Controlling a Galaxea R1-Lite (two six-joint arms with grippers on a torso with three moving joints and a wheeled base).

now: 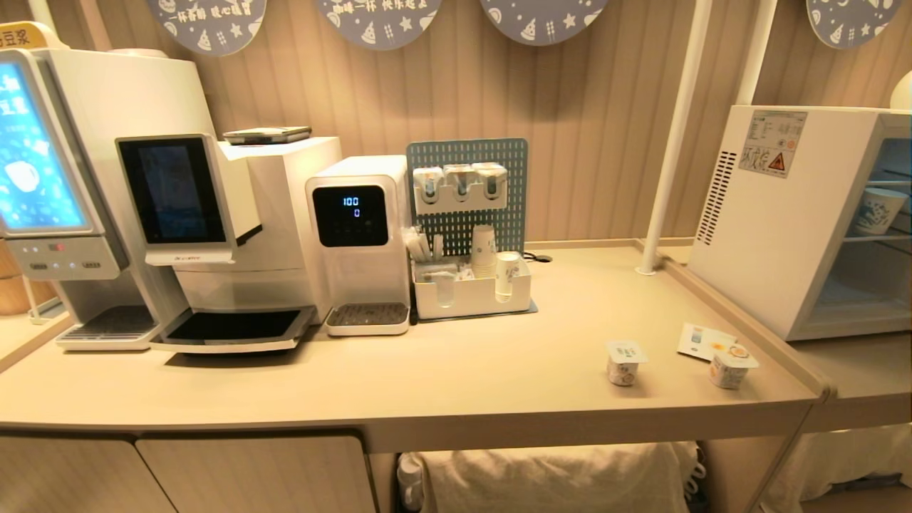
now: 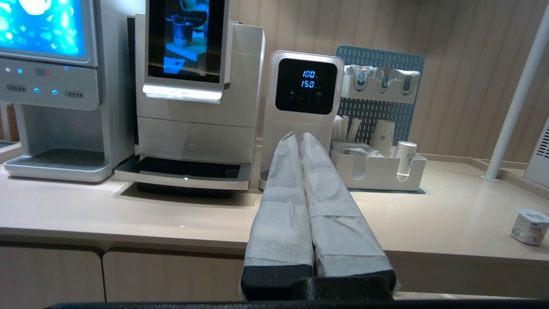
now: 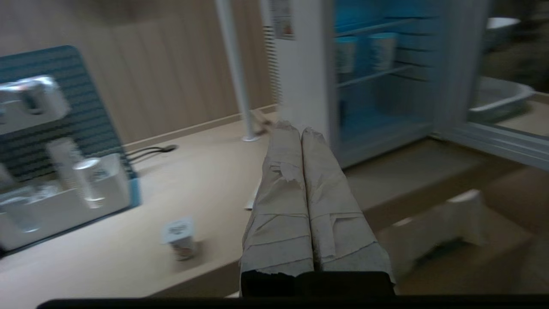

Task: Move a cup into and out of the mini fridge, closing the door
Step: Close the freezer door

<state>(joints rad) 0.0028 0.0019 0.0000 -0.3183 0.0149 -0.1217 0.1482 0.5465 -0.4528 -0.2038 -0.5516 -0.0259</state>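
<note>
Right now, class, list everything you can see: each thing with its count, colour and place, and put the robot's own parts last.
Fridge: one, white, on the lower counter at far right, door open.
Cup: at least one, white and blue, on a fridge shelf.
Yogurt pots: two, white, front right of the counter.
Card: one, white, flat beside the right pot.
Drink machines: two, white with screens, at left.
Water dispenser: one, white, mid-counter.
Cup caddy: one, white tray with blue pegboard, right of the dispenser.
Poles: two, white, by the wall.
Left hand: wrapped, shut, empty.
Right hand: wrapped, shut, empty, pointing toward the fridge.
</note>
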